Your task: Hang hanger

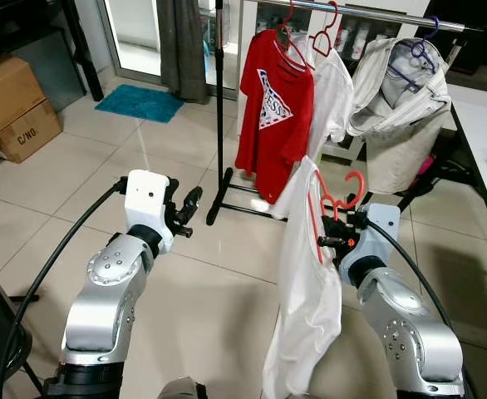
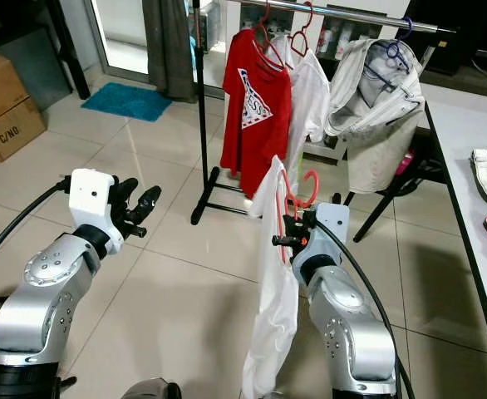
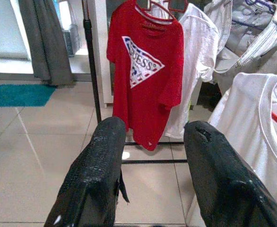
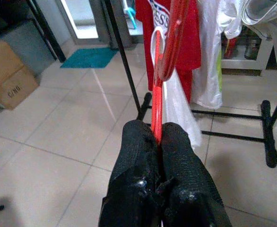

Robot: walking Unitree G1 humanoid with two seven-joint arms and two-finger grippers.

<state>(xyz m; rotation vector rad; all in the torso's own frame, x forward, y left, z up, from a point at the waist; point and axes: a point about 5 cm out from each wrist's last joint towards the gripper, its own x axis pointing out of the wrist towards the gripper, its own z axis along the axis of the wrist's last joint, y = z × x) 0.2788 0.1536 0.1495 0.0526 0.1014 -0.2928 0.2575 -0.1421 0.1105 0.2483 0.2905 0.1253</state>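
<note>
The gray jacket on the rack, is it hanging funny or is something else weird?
Yes. The gray jacket sits lopsided on its purple hanger, collar gaping and bunched. The red T-shirt beside it hangs straight. The right gripper, jaws shut, holds a red hanger with a white shirt, short of the rail.

red hanger (image 2: 297, 195), upright, carrying white shirt (image 2: 270, 299)

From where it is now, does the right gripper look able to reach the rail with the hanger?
Probably not yet. The right gripper holds the red hanger well below the rail, and open floor still separates them.
</note>
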